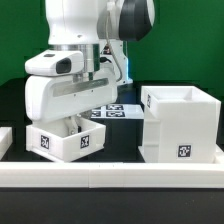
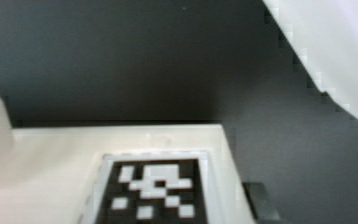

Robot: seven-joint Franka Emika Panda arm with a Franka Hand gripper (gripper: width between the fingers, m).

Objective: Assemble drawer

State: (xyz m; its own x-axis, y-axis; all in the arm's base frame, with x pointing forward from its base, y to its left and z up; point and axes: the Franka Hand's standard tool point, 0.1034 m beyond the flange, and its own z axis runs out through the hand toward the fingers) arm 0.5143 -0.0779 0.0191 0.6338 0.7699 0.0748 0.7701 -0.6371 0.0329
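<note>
A small white open-top tray (image 1: 65, 142) of the drawer stands at the exterior view's left, its tagged wall facing the camera. My gripper (image 1: 72, 124) reaches down into or onto this tray, and the tagged wall hides the fingertips. In the wrist view the tray (image 2: 78, 140) fills the lower part with its tag facing up. One dark finger (image 2: 259, 198) lies against the tray's side, and the other finger is hidden. The tall boxy housing (image 1: 180, 125) stands at the exterior view's right, apart from the tray. Its white edge shows in the wrist view (image 2: 341, 60).
The marker board (image 1: 112, 110) lies behind, between tray and housing. A long low white border rail (image 1: 110, 172) runs along the front. Another white part (image 1: 4, 141) is cut off at the exterior view's left edge.
</note>
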